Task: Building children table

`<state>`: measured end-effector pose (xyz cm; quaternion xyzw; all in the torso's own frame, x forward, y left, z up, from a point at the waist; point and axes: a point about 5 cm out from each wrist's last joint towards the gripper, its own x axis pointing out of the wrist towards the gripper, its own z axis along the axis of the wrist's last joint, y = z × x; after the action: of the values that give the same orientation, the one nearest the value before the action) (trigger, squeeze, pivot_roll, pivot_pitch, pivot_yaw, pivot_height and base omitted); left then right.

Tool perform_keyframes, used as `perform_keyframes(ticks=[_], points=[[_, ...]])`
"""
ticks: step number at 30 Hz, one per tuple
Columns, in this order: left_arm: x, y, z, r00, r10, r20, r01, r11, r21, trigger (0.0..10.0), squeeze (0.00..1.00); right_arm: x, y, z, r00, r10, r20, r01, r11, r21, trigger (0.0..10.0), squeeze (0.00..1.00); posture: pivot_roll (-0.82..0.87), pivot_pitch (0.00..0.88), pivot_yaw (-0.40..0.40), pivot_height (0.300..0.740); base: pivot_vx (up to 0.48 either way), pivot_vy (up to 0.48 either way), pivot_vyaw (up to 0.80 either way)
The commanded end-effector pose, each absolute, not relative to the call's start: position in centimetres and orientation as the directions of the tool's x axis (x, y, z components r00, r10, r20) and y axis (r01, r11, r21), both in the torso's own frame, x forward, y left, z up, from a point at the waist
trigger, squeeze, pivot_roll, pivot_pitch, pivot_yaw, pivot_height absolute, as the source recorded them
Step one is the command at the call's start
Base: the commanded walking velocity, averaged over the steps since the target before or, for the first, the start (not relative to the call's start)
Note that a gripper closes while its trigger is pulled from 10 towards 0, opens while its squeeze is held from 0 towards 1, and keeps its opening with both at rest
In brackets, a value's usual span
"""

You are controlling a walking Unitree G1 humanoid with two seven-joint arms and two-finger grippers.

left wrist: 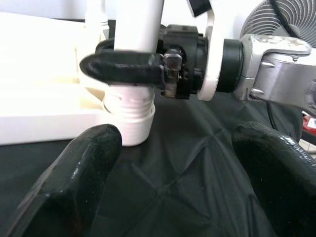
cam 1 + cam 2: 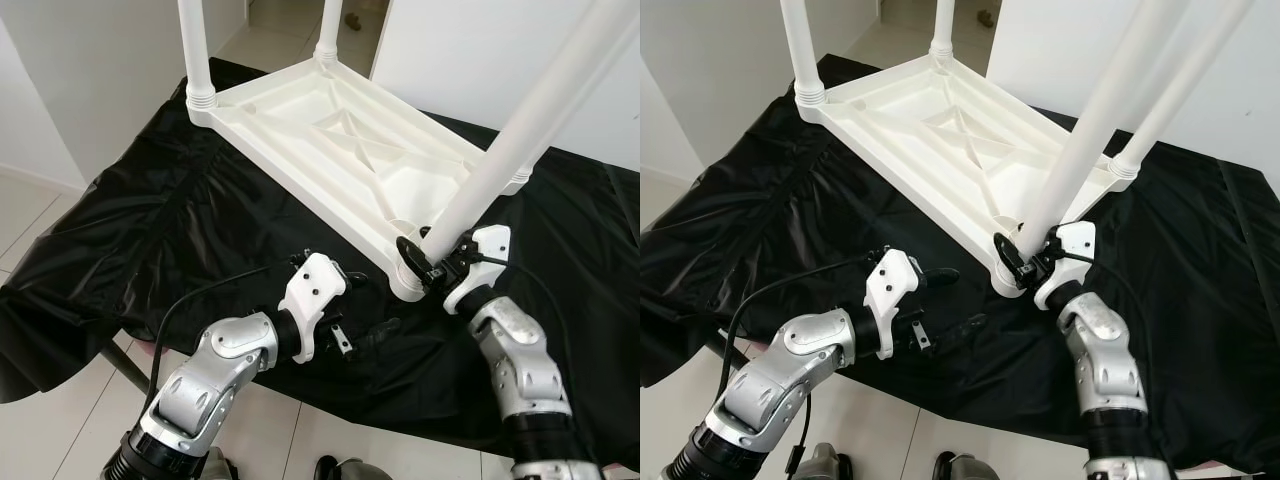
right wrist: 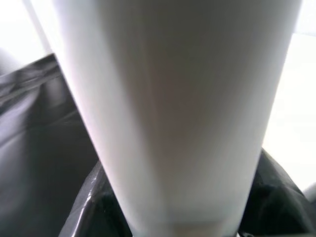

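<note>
A white moulded-plastic children's table (image 2: 340, 140) lies upside down on a black plastic sheet (image 2: 150, 230) that covers the work surface, its ribbed underside facing up and its round white legs pointing upward. At left, the left gripper (image 2: 365, 305) hovers just above the sheet beside the table's near corner, fingers spread wide and holding nothing; the left wrist view looks between its two black fingertips (image 1: 74, 182) at the ridged corner socket (image 1: 129, 109) seated on the sheet, a detail the head views leave small. At right, the right gripper (image 2: 425, 255) is closed around the near white tubular leg (image 2: 520, 130) just above that socket. The right wrist view shows the leg (image 3: 177, 113) pressed close between the fingers.
</note>
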<state>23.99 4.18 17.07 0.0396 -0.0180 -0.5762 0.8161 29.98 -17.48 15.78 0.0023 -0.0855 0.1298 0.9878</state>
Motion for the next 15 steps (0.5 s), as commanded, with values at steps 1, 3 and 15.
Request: perform_keyframes(ticks=[1, 3, 15], points=[[23.7, 3.9, 17.1, 0.324, -0.946, -0.019, 0.944, 0.321, 0.078, 10.0, 0.00, 29.6, -18.6, 15.3, 0.988, 0.076, 0.137, -0.077, 0.997, 0.004, 10.0, 0.00, 0.10, 0.153, -0.120, 0.740, 0.000, 0.000, 0.00], [23.7, 3.9, 17.1, 0.323, -0.946, -0.018, 0.944, 0.320, 0.076, 10.0, 0.00, 29.4, -18.3, 15.1, 0.993, 0.010, 0.120, -0.012, 1.000, 0.015, 10.0, 0.00, 0.10, 0.155, -0.121, 0.740, 0.000, 0.000, 0.00], [23.7, 3.8, 17.1, 0.317, -0.948, -0.016, 0.947, 0.315, 0.070, 10.0, 0.00, 27.8, -15.6, 14.5, 0.990, -0.114, 0.085, 0.108, 0.992, 0.073, 10.0, 0.00, 0.08, 0.166, -0.120, 0.740, 0.000, 0.000, 0.00]])
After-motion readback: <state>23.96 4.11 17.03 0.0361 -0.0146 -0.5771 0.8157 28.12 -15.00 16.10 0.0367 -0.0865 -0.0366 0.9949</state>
